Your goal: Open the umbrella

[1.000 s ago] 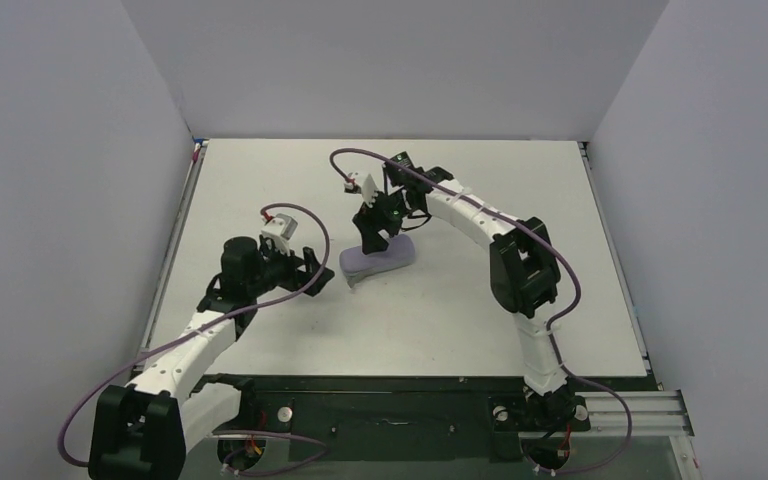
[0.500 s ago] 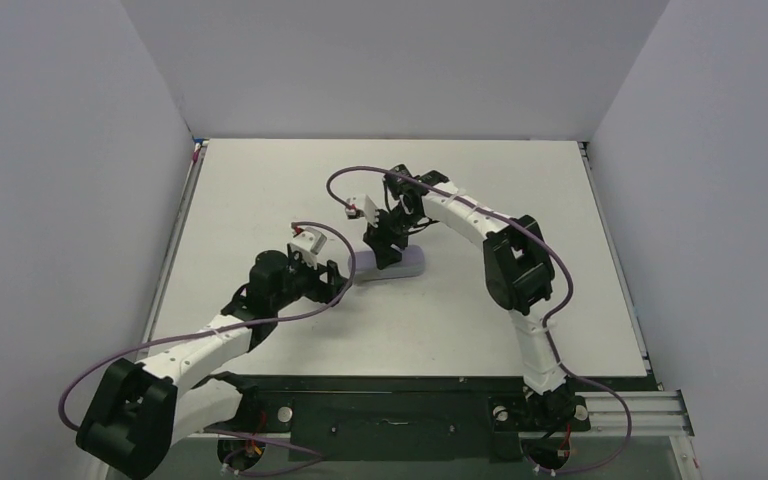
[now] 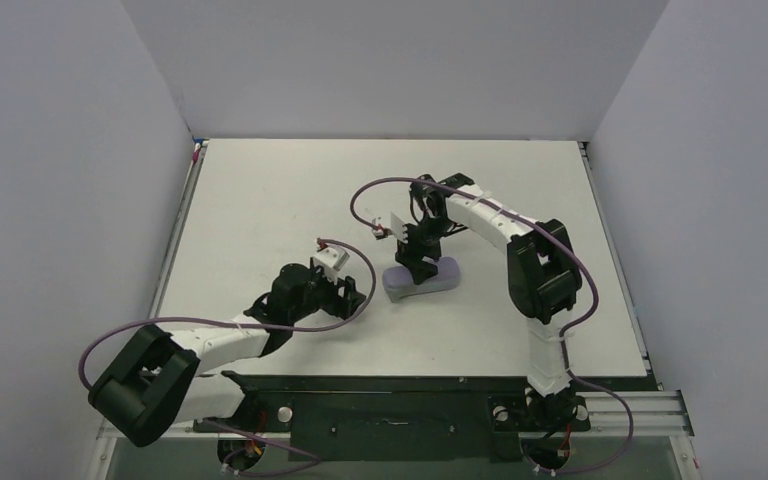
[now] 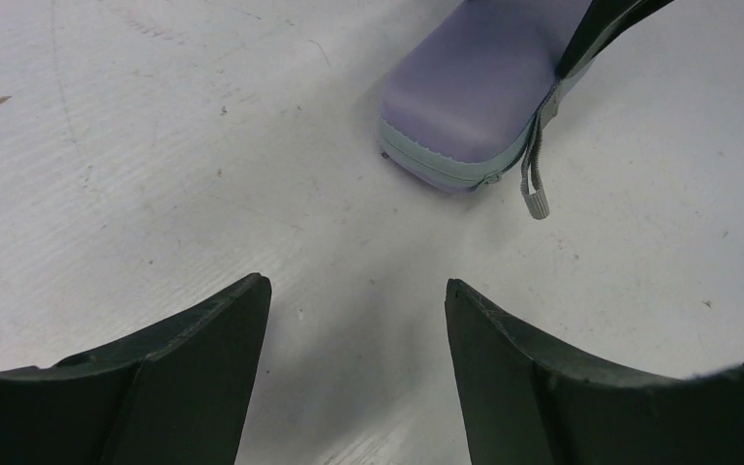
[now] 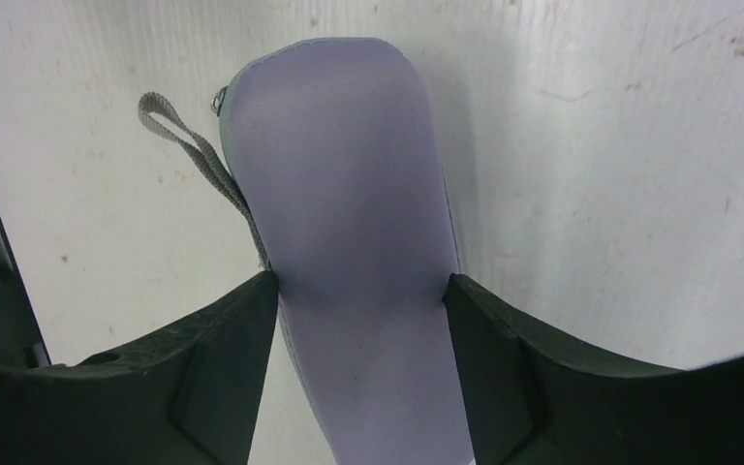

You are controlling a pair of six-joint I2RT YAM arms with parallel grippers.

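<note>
Fabric is all that is showing of the umbrella (image 3: 442, 277). It is packed up as a pale lavender oblong, held tilted just above the white table (image 3: 260, 200) near the middle. A zip-like seam is running round its rim, and a grey pull strap (image 5: 194, 145) is trailing off one end. No canopy, shaft or handle is showing from where I am standing.

I am judging it light and softly padded outside, with something stiffer within. It is probably giving a little under pressure and ready to slide on the smooth surface unless pinned. The broad flanks are looking like the place to hold it down. The strap end is looking like the place to start opening it, though that strap is thin and floppy and will be awkward to pinch.

The right gripper (image 5: 360, 286) is standing over the bundle, its two fingers pressing against opposite flanks and clasping it across its width. The left gripper (image 4: 356, 291) is hovering low over bare table just beside the strap end. Its jaws are spread with nothing between them, and it is pointing at that end.
</note>
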